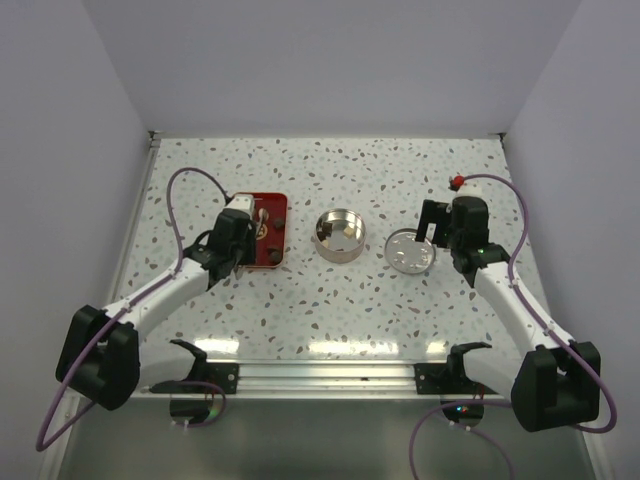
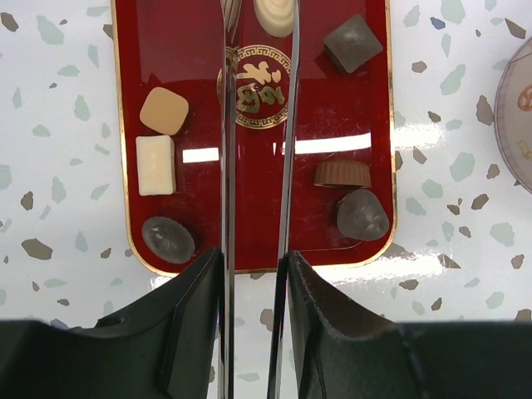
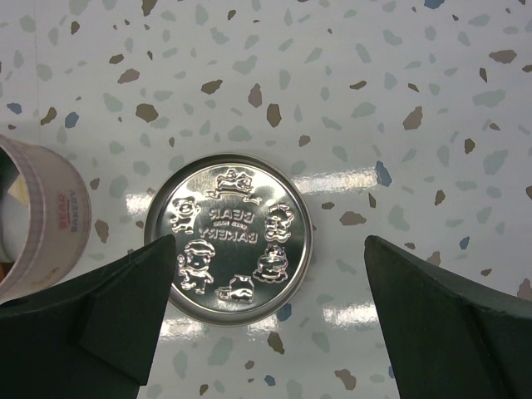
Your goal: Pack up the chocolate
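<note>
**Some chocolate on the tray, some in the tin**

Some of the chocolate [image 2: 155, 165] is sitting on the red tray [image 2: 332, 108], on the left side of the table [image 1: 400, 170]. In your left wrist view I count seven pieces. Three are down the tray's left side: light brown, a white cube and a dark round one. Three are on the right side: a dark cube, a brown cup shape and another dark lump. The cream piece [image 2: 274, 15] is up at the far end.

Your left gripper [image 1: 258, 214] hangs right over the tray. The thin arms of the metal tongs it holds run down the middle between those two groups, a narrow gap apart. The cream piece sits between them near the tips, close against the right arm and with some space on its left. The tips are cut off in that view, so you can't tell whether it's pinched or just sitting there.

The tin [image 1: 339, 235] stands open mid-table, just right of the tray. Its lid [image 3: 229, 237] lies flat further right, embossed side up. Your right gripper [image 3: 268, 249] hovers over the lid, jaws spread wide, holding nothing.
</note>
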